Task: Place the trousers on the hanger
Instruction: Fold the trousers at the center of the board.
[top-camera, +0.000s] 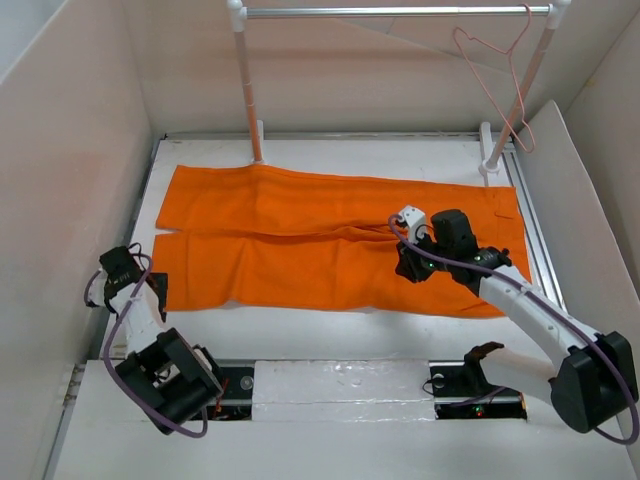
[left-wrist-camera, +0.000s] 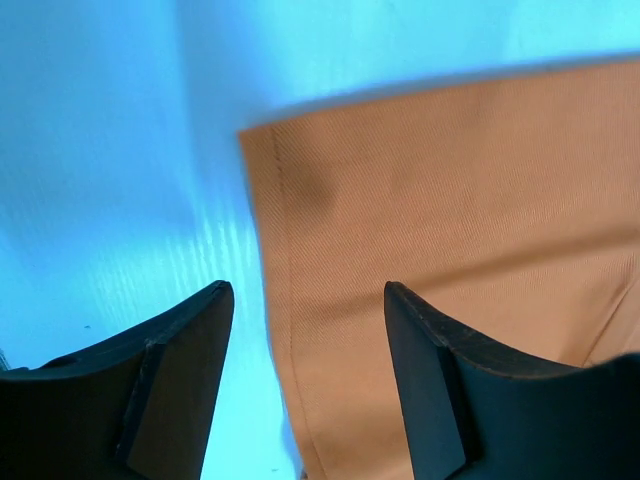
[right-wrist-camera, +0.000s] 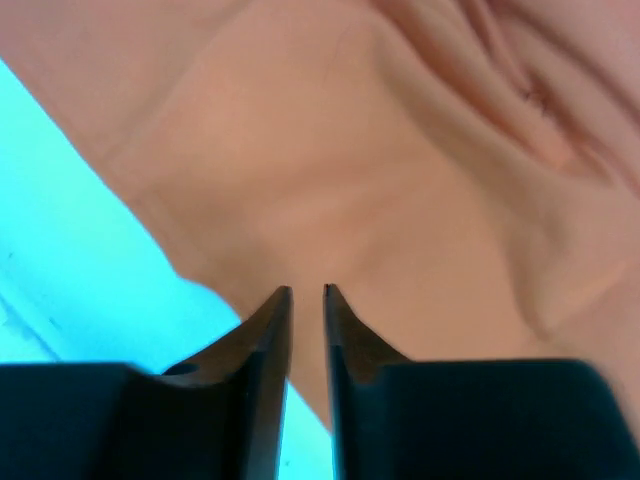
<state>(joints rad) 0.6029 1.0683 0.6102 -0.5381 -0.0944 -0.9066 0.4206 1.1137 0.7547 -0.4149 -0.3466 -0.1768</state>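
Observation:
The orange trousers (top-camera: 330, 240) lie flat across the table, legs running left. The thin pale pink wire hanger (top-camera: 512, 80) hangs by its hook from the right end of the rail, far from both grippers. My left gripper (top-camera: 150, 285) is open and empty at the trousers' left hem. In the left wrist view the left gripper (left-wrist-camera: 308, 290) straddles the hem edge of the trousers (left-wrist-camera: 450, 200). My right gripper (top-camera: 408, 268) sits low over the trousers' right half. In the right wrist view the right gripper (right-wrist-camera: 307, 290) has only a narrow slit between its fingers, above the trousers (right-wrist-camera: 350, 150), near a cloth edge.
A silver rail (top-camera: 400, 12) on two white posts (top-camera: 247, 90) stands at the back. White walls (top-camera: 70, 180) enclose the table on the left, back and right. A metal track (top-camera: 538, 230) runs along the right side.

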